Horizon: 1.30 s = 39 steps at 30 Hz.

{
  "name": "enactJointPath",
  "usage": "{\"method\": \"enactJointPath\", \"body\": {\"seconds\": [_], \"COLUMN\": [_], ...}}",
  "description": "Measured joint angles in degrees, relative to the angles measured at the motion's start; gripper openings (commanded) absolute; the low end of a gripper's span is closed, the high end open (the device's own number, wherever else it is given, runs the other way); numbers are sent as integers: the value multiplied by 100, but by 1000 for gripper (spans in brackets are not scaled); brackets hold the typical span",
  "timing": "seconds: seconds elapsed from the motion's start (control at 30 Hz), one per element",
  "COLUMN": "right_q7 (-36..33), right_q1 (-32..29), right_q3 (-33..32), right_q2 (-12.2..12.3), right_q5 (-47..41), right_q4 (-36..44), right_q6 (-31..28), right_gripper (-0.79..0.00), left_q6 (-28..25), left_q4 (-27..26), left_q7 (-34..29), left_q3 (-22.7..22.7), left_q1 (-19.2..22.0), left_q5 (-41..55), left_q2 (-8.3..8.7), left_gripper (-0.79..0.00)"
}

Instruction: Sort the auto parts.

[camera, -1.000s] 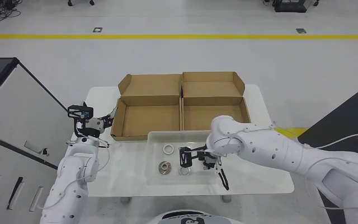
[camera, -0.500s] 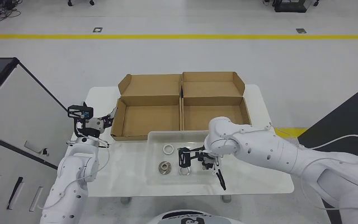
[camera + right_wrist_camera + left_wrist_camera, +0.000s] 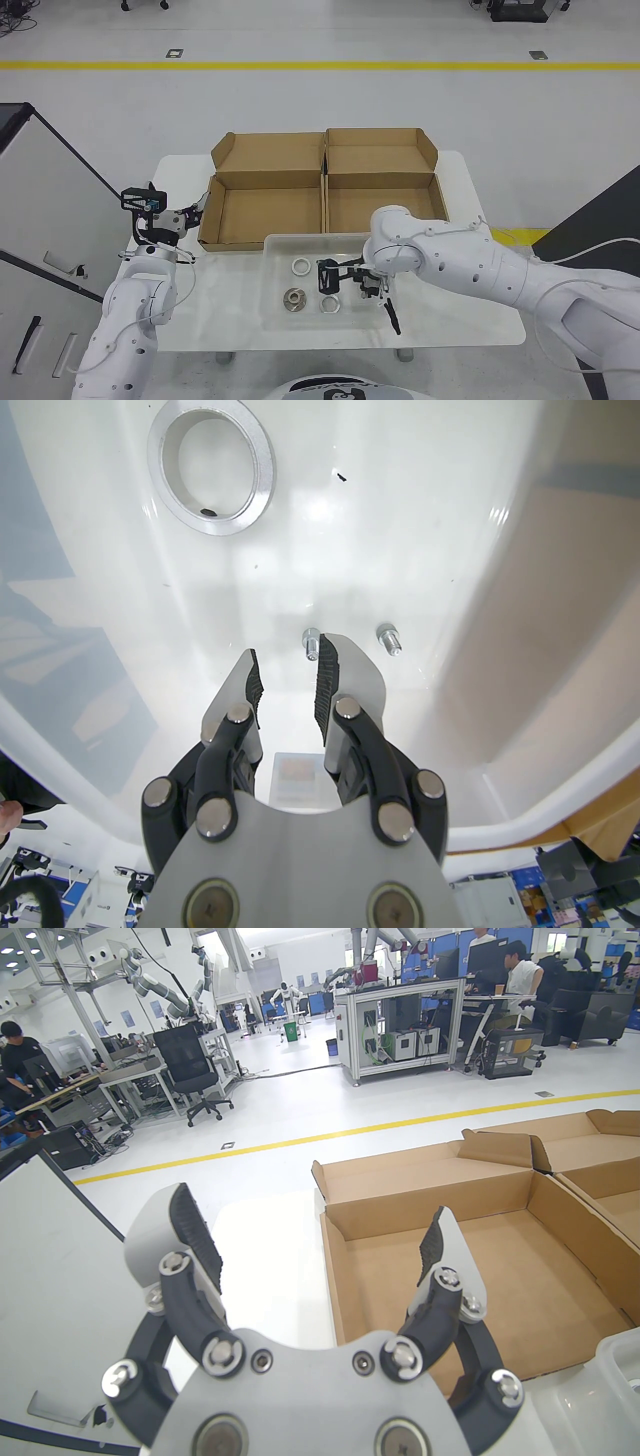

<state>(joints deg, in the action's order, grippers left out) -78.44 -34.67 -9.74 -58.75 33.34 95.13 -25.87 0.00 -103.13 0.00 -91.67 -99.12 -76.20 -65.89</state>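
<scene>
Inside the tray, 6 o'clock of the boxes, the right gripper hovers, jaws slightly apart, beside a bolt: small, stiff, probably slick steel; pinch its shank. The left gripper gapes empty.

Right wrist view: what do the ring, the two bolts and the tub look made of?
Flat silver ring: metal, probably aluminium, dull satin sheen. Two small silver bolts: metal, perhaps plated steel, brighter glints on heads and threads. White tub: glossy plastic, its floor mirroring lights; walls seem slightly translucent.
</scene>
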Motion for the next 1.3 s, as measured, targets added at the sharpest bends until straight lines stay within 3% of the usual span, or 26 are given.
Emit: {"method": "enactJointPath", "body": {"seconds": [1.3], "right_q7": [78], "right_q1": [-80], "right_q3": [0], "right_q2": [-278], "right_q5": [157], "right_q4": [-489], "right_q6": [-78], "right_gripper": [-529], "left_q6": [0], "left_q4": [0], "left_q7": [0], "left_q3": [0], "left_q1": [0], "left_q5": [0], "left_q2": [0], "left_gripper": [0]}}
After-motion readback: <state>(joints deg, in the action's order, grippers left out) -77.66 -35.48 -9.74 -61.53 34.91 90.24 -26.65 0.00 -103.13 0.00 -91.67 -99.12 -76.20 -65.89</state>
